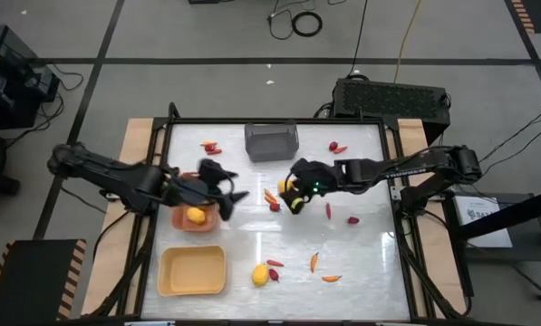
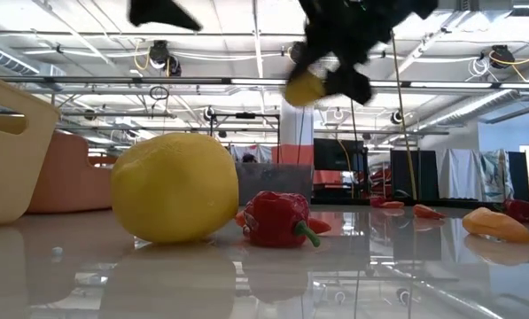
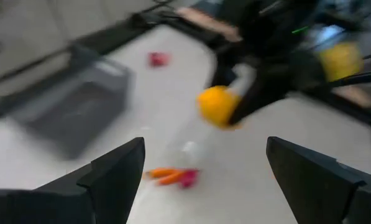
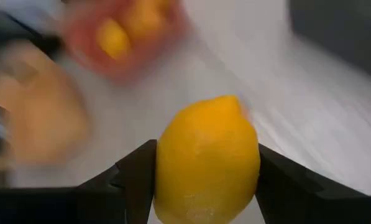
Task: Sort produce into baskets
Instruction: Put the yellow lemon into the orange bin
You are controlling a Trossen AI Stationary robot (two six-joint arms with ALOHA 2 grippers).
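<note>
Right tool (image 1: pixel 294 193) clamps yellow lemon (image 4: pixel 207 158), lifted above desk (image 1: pixel 361 244) centre. Left tool (image 1: pixel 223 187) spread wide, empty, over orange-brown tray (image 1: pixel 183 220) near desk's left edge, lemons inside.

Lemon (image 4: pixel 207 158) in dark right gripper (image 4: pixel 197 171): bright yellow. Tray (image 1: pixel 195 217) w/ yellow fruit (image 1: pixel 195 215): orange-brown. Second tray (image 1: pixel 193 271): pale yellow. Bin (image 1: pixel 271 141): grey. Pepper (image 2: pixel 277 218): red, green stem. Tabletop (image 1: pixel 361 263): glossy white. Left gripper (image 3: pixel 204 180): black.
</note>
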